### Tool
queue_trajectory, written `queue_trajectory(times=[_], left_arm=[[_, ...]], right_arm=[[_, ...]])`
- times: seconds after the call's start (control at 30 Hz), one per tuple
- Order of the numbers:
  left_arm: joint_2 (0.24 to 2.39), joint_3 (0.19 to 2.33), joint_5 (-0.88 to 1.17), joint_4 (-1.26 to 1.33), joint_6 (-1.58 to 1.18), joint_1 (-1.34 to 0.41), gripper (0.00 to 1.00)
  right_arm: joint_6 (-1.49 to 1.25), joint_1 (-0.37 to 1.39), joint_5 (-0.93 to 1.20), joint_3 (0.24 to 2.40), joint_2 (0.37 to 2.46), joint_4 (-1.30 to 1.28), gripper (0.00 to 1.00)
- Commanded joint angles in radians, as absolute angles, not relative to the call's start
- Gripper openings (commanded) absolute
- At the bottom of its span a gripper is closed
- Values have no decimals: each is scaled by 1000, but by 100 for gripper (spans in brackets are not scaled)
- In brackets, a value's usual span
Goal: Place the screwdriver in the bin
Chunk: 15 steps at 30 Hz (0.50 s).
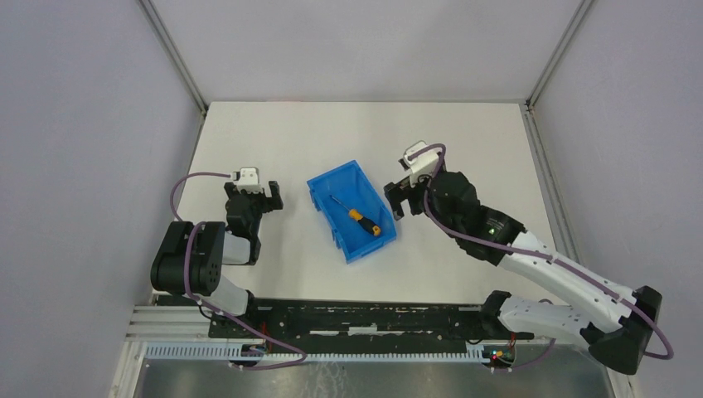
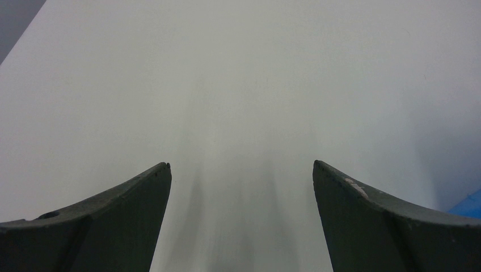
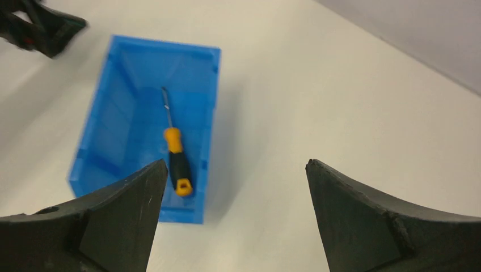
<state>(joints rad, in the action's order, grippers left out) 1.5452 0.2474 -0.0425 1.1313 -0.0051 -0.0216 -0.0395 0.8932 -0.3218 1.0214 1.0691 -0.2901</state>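
The screwdriver (image 1: 356,214) lies flat inside the bin (image 1: 325,217), tip toward 10 o'clock and handle toward 4 o'clock as seen from above, along the bin's length. My right pincer (image 1: 396,199) hangs just outside the bin's right wall, so the screwdriver sits at about 8 o'clock from it. The jaws are spread wide with nothing between them. My left pincer (image 1: 257,195), also wide open and empty, waits at the bin's 9 o'clock, farther off. I judge the job done; pulling my right arm back toward 4 o'clock keeps clear of the wall.
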Motion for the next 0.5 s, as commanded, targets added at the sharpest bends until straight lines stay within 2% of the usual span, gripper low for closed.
queue_trajectory(times=[0.0,0.1,0.23,0.47], left_arm=[[1536,252,-41,1167,-26,-18,100],[1537,252,-41,1167,-26,-17,100],[1537,252,-41,1167,-26,-18,100],[1538,252,-41,1167,-26,-17,100]], right_arm=[[-82,844,-472,768,995,-195,98],[-124,833,-596,549,901,-74,98],[-130,830,-580,344,824,71,98],[-136,830,-601,255,804,164,98]])
